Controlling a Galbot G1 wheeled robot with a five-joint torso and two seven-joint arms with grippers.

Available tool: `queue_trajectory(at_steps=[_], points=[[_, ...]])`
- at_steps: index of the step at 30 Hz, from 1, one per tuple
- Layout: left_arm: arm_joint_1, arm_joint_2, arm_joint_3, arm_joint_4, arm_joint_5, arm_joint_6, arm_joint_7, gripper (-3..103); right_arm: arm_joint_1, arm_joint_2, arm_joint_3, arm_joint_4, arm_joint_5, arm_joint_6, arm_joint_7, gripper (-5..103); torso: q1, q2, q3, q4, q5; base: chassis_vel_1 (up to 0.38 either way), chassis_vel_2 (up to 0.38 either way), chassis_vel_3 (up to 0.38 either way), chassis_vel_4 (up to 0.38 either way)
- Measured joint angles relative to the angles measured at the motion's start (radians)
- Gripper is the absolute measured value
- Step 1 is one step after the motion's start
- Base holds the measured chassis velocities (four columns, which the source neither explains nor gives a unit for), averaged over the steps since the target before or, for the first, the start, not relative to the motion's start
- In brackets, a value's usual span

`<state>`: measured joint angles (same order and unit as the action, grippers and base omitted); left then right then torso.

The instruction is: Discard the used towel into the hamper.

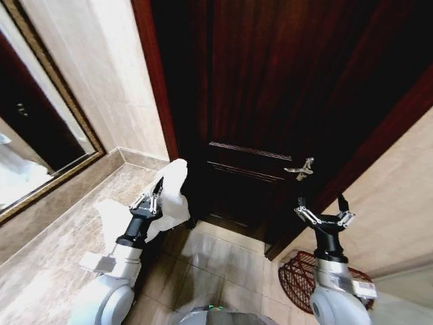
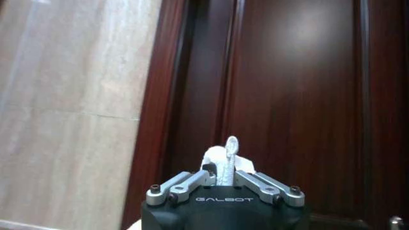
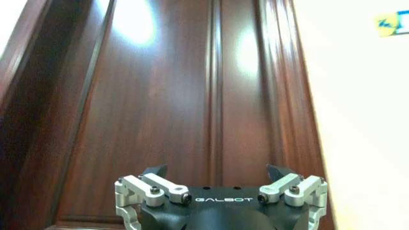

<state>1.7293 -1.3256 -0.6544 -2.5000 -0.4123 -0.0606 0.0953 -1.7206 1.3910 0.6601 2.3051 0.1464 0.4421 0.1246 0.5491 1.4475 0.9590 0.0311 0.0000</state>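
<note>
A white towel point(image 1: 169, 200) hangs crumpled from my left gripper point(image 1: 154, 196), which is shut on it and held up in front of the dark wooden door at the left. In the left wrist view a fold of the towel point(image 2: 228, 165) sticks up between the closed fingers. My right gripper point(image 1: 323, 215) is raised at the right with its fingers spread open and nothing between them. The hamper point(image 1: 301, 274), a dark red-brown wire basket, stands on the floor at the lower right, partly hidden behind my right arm, against the beige wall.
A dark wooden door point(image 1: 284, 101) with a metal lever handle point(image 1: 301, 168) is straight ahead. A tiled counter point(image 1: 61, 237) and a framed mirror point(image 1: 40, 135) run along the left. Tiled floor point(image 1: 203, 264) lies between my arms.
</note>
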Motion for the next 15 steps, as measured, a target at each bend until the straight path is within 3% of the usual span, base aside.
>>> queue_trajectory(at_steps=[15], points=[[-0.004, -0.003, -0.001, 0.000, -0.009, 0.000, -0.001, 2, -0.001, 0.003, 0.001, -0.005, 0.002, 0.008, -0.001, 100, 0.000, 0.000, 0.000, 0.0000, 0.0001, -0.098, -0.104, -0.104, -0.102]])
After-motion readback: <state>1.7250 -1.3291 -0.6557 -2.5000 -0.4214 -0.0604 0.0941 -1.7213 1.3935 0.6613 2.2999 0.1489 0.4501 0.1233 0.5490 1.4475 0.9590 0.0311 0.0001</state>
